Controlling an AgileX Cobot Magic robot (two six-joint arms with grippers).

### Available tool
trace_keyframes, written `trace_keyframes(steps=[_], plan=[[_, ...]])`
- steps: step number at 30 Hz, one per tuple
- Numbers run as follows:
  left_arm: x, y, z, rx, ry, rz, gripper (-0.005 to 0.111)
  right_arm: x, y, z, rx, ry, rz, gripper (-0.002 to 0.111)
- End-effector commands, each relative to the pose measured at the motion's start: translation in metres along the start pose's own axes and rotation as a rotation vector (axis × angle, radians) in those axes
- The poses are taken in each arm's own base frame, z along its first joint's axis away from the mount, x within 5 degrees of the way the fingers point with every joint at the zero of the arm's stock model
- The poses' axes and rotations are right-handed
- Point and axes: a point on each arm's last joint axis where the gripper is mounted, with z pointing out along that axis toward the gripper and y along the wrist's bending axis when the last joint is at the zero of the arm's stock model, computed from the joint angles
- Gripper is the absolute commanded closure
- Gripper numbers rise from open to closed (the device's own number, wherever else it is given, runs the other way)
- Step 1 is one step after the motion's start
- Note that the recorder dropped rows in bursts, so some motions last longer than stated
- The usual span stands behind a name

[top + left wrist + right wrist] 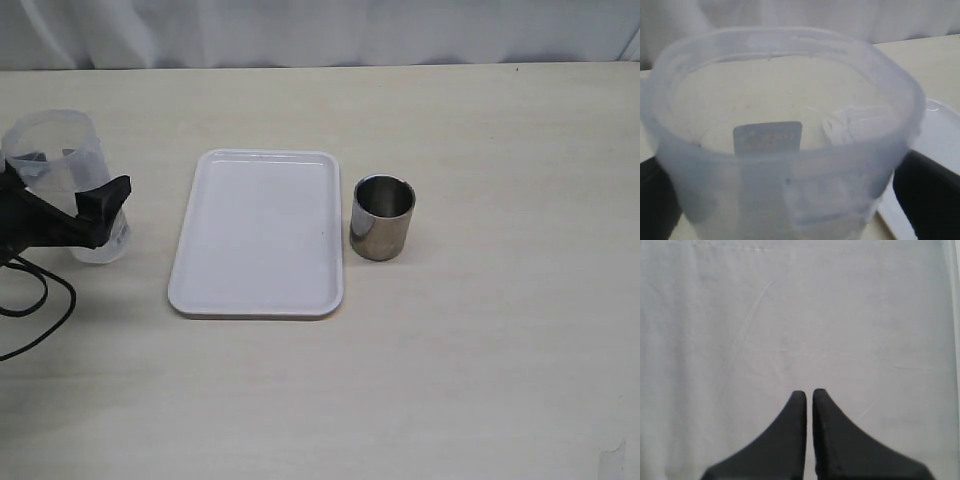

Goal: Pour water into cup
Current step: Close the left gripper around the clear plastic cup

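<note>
A tall translucent plastic beaker [62,165] stands on the table at the far left. My left gripper [75,215] is open round its lower half, one black finger [103,200] across its front. In the left wrist view the beaker [785,150] fills the frame between the black fingers [930,192]; no water shows inside. The shiny steel cup [382,217] stands upright and apart, just right of the tray. My right gripper [809,395] is shut and empty, in front of white cloth; it does not show in the exterior view.
A white rectangular tray [260,232] lies between the beaker and the cup; its edge shows in the left wrist view [940,140]. Black cables [35,300] loop on the table at the front left. A white curtain [320,30] hangs behind the table.
</note>
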Motion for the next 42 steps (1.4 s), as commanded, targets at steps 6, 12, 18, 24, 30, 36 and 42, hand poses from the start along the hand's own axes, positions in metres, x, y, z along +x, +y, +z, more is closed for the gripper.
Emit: trace_keyframes(steps=[6, 12, 18, 24, 30, 36, 42], plan=[[-0.002, -0.001, 0.003, 0.008, -0.005, 0.005, 0.002, 0.001, 0.0, -0.001, 0.0, 0.002, -0.008, 0.104], [0.004, 0.001, 0.006, -0.006, -0.001, -0.014, 0.002, 0.001, 0.0, -0.001, 0.0, 0.002, -0.008, 0.104], [0.01, 0.001, 0.007, -0.005, 0.02, -0.023, 0.002, 0.001, 0.0, -0.001, 0.001, 0.006, -0.008, 0.104], [0.004, 0.004, 0.014, -0.007, -0.009, -0.011, 0.002, 0.002, 0.0, -0.001, 0.003, 0.017, -0.008, 0.104], [0.002, 0.005, 0.016, -0.007, -0.019, -0.009, 0.002, 0.002, 0.0, -0.001, 0.004, 0.02, -0.008, 0.104], [-0.001, 0.007, 0.019, -0.009, -0.031, -0.005, 0.002, 0.003, 0.0, -0.001, 0.005, 0.025, -0.008, 0.104], [-0.001, 0.007, 0.019, -0.009, -0.031, -0.005, 0.002, 0.003, -0.001, -0.001, 0.006, 0.032, -0.008, 0.104]])
